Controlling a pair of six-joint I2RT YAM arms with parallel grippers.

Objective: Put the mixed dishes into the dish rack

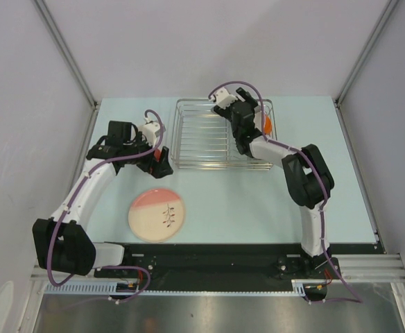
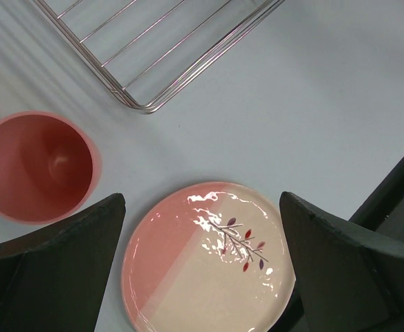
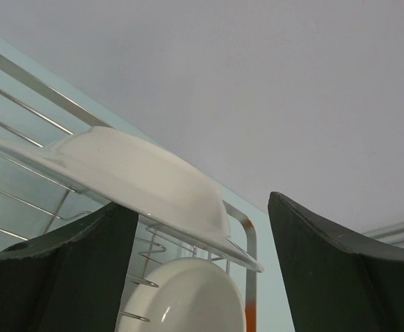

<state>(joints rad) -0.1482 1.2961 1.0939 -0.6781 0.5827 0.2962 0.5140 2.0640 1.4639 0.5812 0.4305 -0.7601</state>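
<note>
The silver wire dish rack (image 1: 206, 139) stands at the table's back middle. My right gripper (image 1: 247, 118) is open over its right end. In the right wrist view its open jaws (image 3: 202, 277) flank the large white shallow plate (image 3: 133, 176), which stands tilted in the rack above a small white bowl (image 3: 181, 297). An orange piece (image 1: 266, 123) shows at the rack's right end. My left gripper (image 1: 150, 161) is open and empty above the table, beside an orange cup (image 2: 36, 166). The cream-and-pink plate (image 2: 205, 259) lies flat below its jaws. The pale green bowl is out of view.
The rack's near left corner (image 2: 143, 104) lies just beyond the cup and plate. The cream-and-pink plate (image 1: 158, 215) is close to the black rail at the table's near edge (image 1: 209, 251). Grey walls enclose the table at the back and sides.
</note>
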